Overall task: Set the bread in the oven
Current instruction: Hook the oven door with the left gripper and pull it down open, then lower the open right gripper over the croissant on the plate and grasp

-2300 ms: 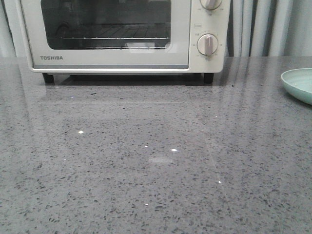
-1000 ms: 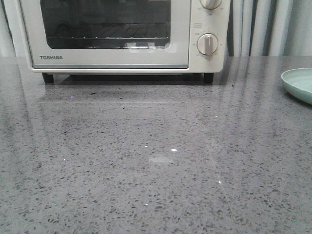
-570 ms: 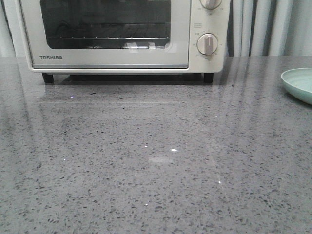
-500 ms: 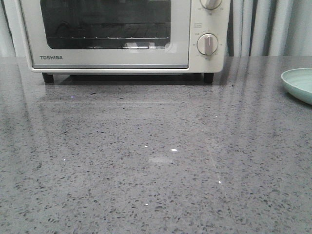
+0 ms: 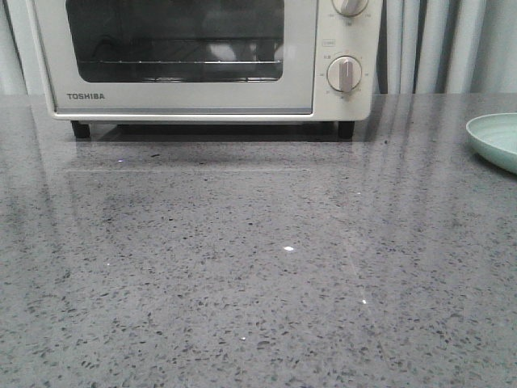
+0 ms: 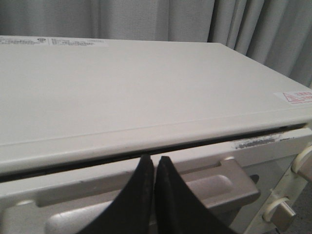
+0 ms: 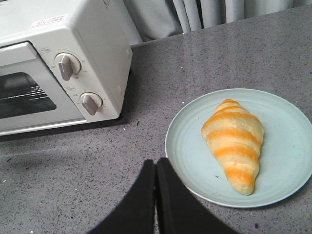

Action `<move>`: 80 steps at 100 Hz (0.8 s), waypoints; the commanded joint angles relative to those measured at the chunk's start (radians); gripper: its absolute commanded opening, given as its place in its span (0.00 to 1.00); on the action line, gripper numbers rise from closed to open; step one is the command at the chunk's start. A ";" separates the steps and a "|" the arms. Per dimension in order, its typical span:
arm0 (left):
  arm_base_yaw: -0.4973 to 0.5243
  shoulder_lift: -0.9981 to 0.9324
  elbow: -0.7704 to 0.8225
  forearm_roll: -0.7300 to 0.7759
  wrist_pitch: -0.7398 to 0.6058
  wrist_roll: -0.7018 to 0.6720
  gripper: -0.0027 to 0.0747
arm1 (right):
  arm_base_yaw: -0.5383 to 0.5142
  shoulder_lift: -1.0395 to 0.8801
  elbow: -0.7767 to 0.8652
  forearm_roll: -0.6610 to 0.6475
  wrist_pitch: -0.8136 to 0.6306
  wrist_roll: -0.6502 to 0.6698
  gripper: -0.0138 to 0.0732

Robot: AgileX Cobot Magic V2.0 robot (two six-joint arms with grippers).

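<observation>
Black tapered hand (image 6: 155,168) fingers

This looks like a kitchen-style setup, perhaps a staged one: a TOSHIBA toaster oven (image 5: 202,61) stands on a polished grey speckled stone countertop (image 5: 242,267), a pale green plate (image 7: 243,146) holds a croissant (image 7: 234,144), and pale pleated curtains (image 5: 444,44) hang behind.

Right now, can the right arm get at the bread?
Probably yes. The bread lies alone on the plate, nothing over or against it, and bare counter lies between it and the right gripper. The jaws are shut, though, so they would have to open first.
</observation>
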 commanded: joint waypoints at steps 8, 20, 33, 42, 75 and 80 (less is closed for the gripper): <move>-0.018 -0.093 0.116 -0.053 0.064 -0.003 0.01 | 0.002 0.011 -0.034 -0.005 -0.068 -0.006 0.08; -0.019 -0.229 0.208 -0.068 0.077 -0.004 0.01 | 0.002 0.011 -0.034 -0.005 -0.040 -0.006 0.08; -0.024 -0.403 0.245 -0.074 0.225 -0.004 0.01 | 0.002 0.011 -0.034 -0.005 0.009 -0.006 0.08; -0.048 -0.534 0.245 -0.072 0.298 -0.004 0.01 | 0.002 0.011 -0.034 -0.005 0.011 -0.006 0.08; -0.088 -0.947 0.236 -0.027 0.420 -0.004 0.01 | 0.002 0.032 -0.034 -0.005 0.064 -0.006 0.08; -0.088 -1.007 0.236 -0.025 0.446 -0.004 0.01 | 0.002 0.054 -0.034 -0.014 0.065 -0.006 0.08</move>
